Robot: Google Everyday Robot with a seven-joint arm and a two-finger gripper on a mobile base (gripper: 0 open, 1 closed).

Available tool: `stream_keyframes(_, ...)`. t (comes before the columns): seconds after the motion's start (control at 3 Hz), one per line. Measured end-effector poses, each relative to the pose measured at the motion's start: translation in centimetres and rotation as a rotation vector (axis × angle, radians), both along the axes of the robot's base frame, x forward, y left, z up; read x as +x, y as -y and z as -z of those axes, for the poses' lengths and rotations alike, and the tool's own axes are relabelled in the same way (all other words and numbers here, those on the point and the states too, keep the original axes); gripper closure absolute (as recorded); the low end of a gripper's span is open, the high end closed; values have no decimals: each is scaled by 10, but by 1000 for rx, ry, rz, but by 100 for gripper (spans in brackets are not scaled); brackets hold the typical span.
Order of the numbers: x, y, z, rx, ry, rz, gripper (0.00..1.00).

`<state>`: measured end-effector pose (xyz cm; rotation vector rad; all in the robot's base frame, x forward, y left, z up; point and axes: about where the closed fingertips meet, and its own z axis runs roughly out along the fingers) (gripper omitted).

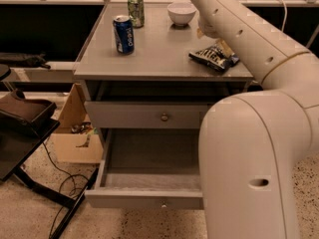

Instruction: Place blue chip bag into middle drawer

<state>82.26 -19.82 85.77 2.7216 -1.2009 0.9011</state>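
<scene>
Only one blue chip bag [212,59], one gripper [217,41] just above.

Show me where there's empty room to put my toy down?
Bare tabletop stretches between the Pepsi can and the blue chip bag. The floor of the open middle drawer is bare too. Crowded: the back edge, with green can, bowl, and the end effector over the bag.

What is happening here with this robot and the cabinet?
The robot's arm reaches over the tabletop. Its gripper is at the blue chip bag, which lies near the right edge, and the arm hides most of the gripper. The bag is not yet in the middle drawer, which stands pulled out below. A Pepsi can, a green can and a white bowl stand further back.
</scene>
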Motion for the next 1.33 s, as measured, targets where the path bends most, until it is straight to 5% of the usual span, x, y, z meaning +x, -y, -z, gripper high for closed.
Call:
stream_keyframes(1.0, 0, 0, 0, -1, -1, 0, 96)
stream_keyframes(1.33, 0, 0, 0, -1, -1, 0, 100)
